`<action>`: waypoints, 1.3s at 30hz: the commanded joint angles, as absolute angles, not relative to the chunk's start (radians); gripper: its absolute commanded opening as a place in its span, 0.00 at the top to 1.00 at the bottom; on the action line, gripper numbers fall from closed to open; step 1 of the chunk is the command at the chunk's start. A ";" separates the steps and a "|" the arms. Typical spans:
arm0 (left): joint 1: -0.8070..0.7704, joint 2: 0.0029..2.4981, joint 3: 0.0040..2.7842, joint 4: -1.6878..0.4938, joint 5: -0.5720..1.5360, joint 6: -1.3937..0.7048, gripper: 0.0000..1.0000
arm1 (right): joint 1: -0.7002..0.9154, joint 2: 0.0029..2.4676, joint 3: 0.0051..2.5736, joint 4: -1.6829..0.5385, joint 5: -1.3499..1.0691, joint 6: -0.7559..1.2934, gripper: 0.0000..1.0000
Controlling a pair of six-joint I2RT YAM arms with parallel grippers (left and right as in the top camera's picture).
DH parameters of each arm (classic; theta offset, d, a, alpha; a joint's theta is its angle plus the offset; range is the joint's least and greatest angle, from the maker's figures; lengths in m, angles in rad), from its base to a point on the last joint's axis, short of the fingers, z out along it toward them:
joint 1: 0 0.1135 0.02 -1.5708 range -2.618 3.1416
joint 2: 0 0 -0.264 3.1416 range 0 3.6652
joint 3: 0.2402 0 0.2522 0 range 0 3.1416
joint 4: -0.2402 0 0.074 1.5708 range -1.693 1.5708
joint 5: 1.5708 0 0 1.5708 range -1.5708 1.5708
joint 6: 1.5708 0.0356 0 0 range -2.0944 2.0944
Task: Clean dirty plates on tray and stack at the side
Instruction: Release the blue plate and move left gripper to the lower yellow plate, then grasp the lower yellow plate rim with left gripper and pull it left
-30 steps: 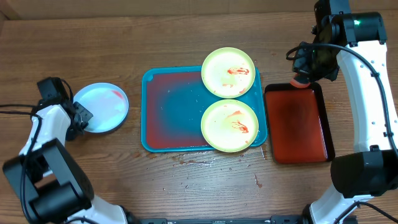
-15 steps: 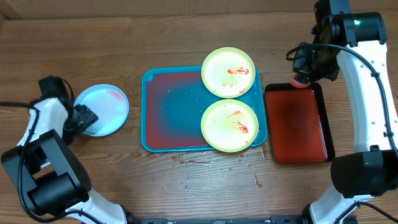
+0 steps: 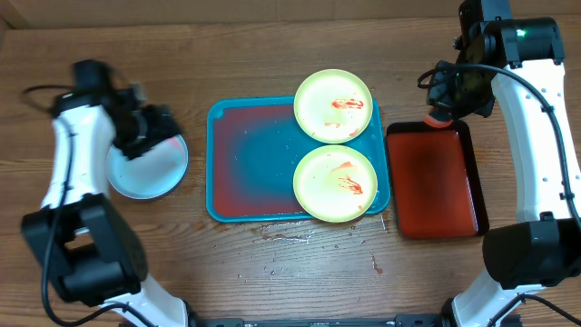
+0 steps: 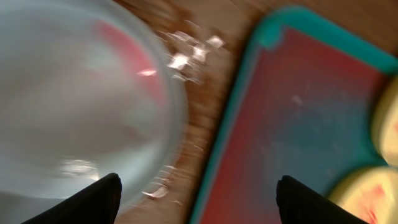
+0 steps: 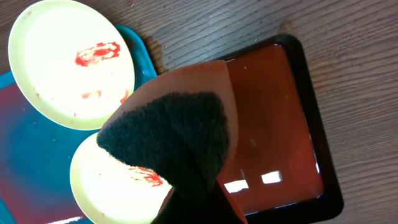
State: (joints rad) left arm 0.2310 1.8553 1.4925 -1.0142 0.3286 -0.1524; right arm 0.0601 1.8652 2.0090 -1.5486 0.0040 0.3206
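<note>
Over blue plate (image 3: 150, 174), left jaws wide; right jaws pinching sponge (image 5: 169, 138).

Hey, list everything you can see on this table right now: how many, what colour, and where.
yellow-green plates: two, red smears, on the tray's right side
blue plate: one, light blue, red smear, on the table left of the tray
tray: one, teal rim, table centre
small tray: one, black rim, red inside, right of the tray
sponge: one, orange with dark pad, held above the small tray's far end
table: one, brown wood
left fingers: black, open above the blue plate
right fingers: black, shut on the sponge
</note>
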 commanded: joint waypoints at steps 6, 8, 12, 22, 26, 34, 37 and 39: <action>-0.139 1.907 1.485 -1.065 0.410 -0.342 0.33 | 0.055 1.844 2.013 -1.545 -0.001 0.337 0.96; -0.213 1.925 1.481 -1.054 0.381 -0.383 0.34 | 0.055 1.844 2.013 -1.546 -0.001 0.337 0.96; -0.335 1.972 1.481 -1.023 0.385 -0.408 0.38 | 0.055 1.844 2.013 -1.547 -0.001 0.337 0.96; -0.445 2.072 1.482 -1.017 0.392 -0.389 0.52 | 0.055 1.844 2.013 -1.552 -0.001 0.341 0.96; -0.438 2.072 1.482 -1.024 0.377 -0.386 0.58 | 0.055 1.844 2.013 -1.554 -0.002 0.342 0.96; -0.438 2.072 1.482 -1.054 0.310 -0.349 0.60 | 0.055 1.844 2.013 -1.554 -0.001 0.345 0.96; -0.438 2.072 1.482 -1.068 0.283 -0.333 0.61 | 0.055 1.844 2.013 -1.554 -0.001 0.345 0.96; -0.438 2.072 1.482 -1.076 0.249 -0.332 0.61 | 0.055 1.844 2.013 -1.554 -0.002 0.345 0.96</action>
